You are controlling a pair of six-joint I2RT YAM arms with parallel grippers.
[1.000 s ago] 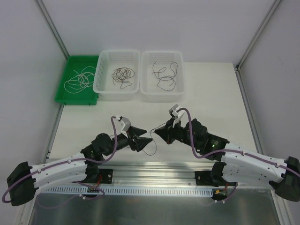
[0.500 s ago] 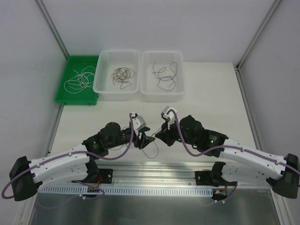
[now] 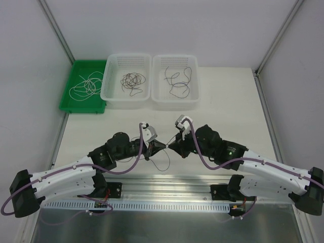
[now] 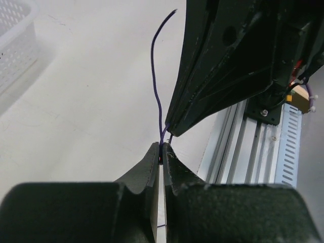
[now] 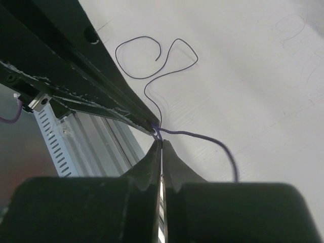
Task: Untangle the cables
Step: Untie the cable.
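Note:
Above the near middle of the table, my left gripper [image 3: 163, 146] and right gripper [image 3: 171, 147] meet tip to tip. Both are shut on one thin dark-purple cable [image 3: 161, 166] that hangs in a loop below them. In the left wrist view my left gripper [image 4: 162, 151] pinches the cable [image 4: 154, 76] at its very tip, with the right gripper's fingers [image 4: 223, 71] just beyond. In the right wrist view my right gripper [image 5: 162, 144] pinches the same cable [image 5: 202, 135], whose free end curls on the table [image 5: 147, 55].
At the back stand a green tray [image 3: 83, 107] with a whitish cable [image 3: 86, 87], a white basket [image 3: 126, 102] with a dark tangle [image 3: 131, 81], and a second white basket [image 3: 176, 105] with loose dark cables [image 3: 178, 83]. An aluminium rail [image 3: 167, 185] runs along the near edge.
My left gripper swung right to the right gripper's tip and went from open to shut on the cable. The right gripper shifted slightly left and stayed shut.

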